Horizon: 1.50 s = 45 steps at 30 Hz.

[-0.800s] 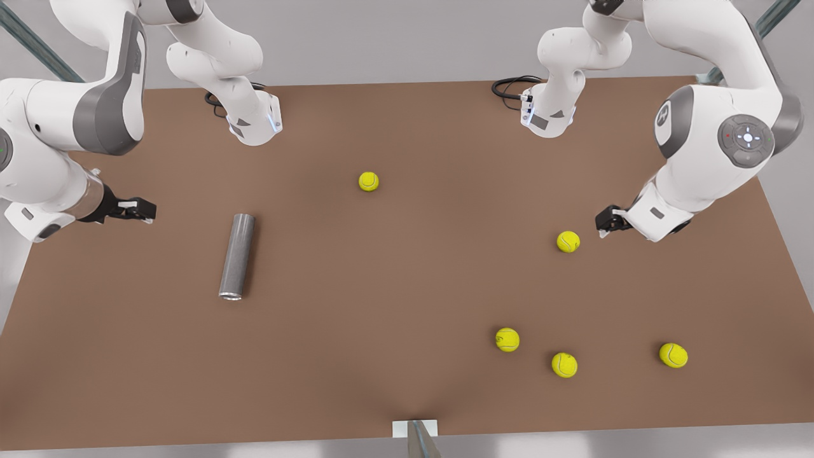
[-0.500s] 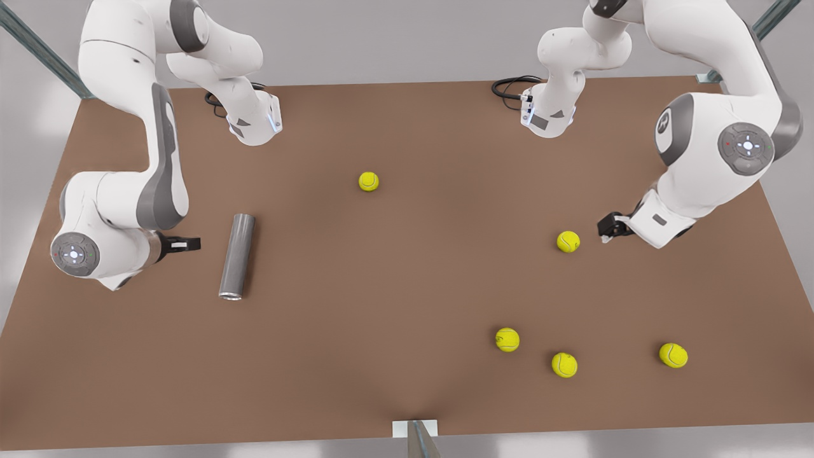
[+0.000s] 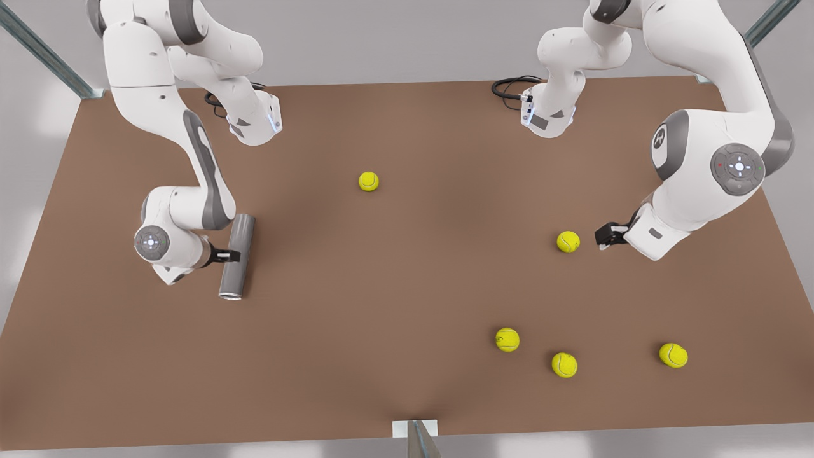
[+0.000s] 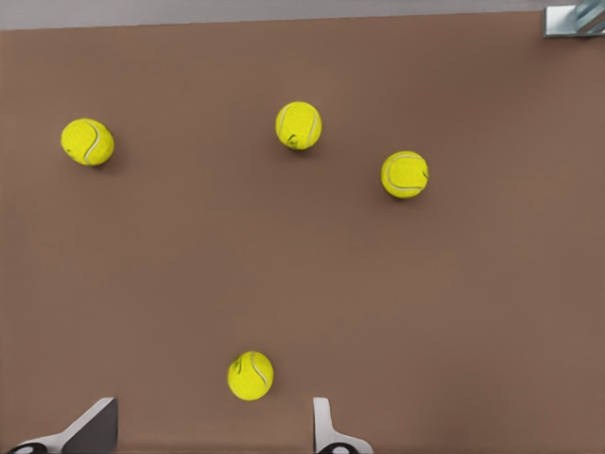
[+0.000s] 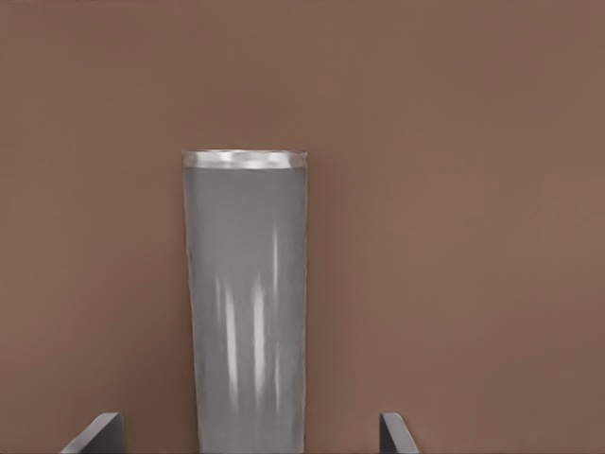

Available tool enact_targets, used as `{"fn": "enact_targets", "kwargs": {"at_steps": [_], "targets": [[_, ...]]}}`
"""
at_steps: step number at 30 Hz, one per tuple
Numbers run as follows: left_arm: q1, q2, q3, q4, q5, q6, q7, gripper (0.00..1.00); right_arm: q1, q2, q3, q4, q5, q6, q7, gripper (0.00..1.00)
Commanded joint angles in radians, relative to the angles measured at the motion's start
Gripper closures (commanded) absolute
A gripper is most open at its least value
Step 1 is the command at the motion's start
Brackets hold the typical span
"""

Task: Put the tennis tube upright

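The tennis tube (image 3: 241,234) lies flat on the brown table (image 3: 394,273) at the front view's left, its silvery rim toward the near edge. In the right wrist view the tennis tube (image 5: 248,303) runs lengthwise away from the camera. My right gripper (image 3: 233,256) is at the tube's middle. It is open (image 5: 248,441), with a fingertip on each side of the tube and wide gaps. My left gripper (image 3: 601,240) hovers at the front view's right, open (image 4: 208,437), beside a yellow tennis ball (image 3: 568,242).
Other yellow balls lie near the table's middle back (image 3: 368,181) and in a loose row at the near right (image 3: 507,340), (image 3: 564,365), (image 3: 673,355). Both arm bases stand at the table's far edge. A small bracket (image 3: 415,429) sits at the near edge.
My right arm swung in from the front view's left edge and brought its gripper over the tube's middle. The left gripper shifted only slightly. Tube and balls stayed put.
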Motion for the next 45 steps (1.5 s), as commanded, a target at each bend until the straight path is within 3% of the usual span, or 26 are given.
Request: {"fn": "enact_targets", "kwargs": {"at_steps": [1, 36, 37, 42, 45], "targets": [[0.000, 0.002, 0.000, 0.001, 0.001, -0.001, -0.048, 0.00, 0.000, 0.003, 0.000, -0.022, 0.015, 0.138, 0.110, 0.00], [-0.002, 0.031, 0.000, 0.001, 0.007, 0.002, -0.048, 0.00, 0.035, 0.141, 0.000, -0.091, 0.015, 0.103, 0.106, 0.00], [-0.002, 0.031, 0.000, 0.001, 0.005, 0.002, -0.048, 0.00, 0.035, 0.145, 0.000, -0.091, 0.015, 0.103, 0.106, 0.01], [-0.002, 0.031, 0.000, 0.001, 0.005, 0.001, -0.048, 0.00, 0.034, 0.152, 0.000, -0.080, 0.015, 0.083, 0.103, 0.23], [-0.002, 0.031, 0.000, 0.001, 0.005, 0.001, -0.050, 0.00, 0.032, 0.151, 0.000, -0.075, 0.015, 0.071, 0.101, 0.28]]}}
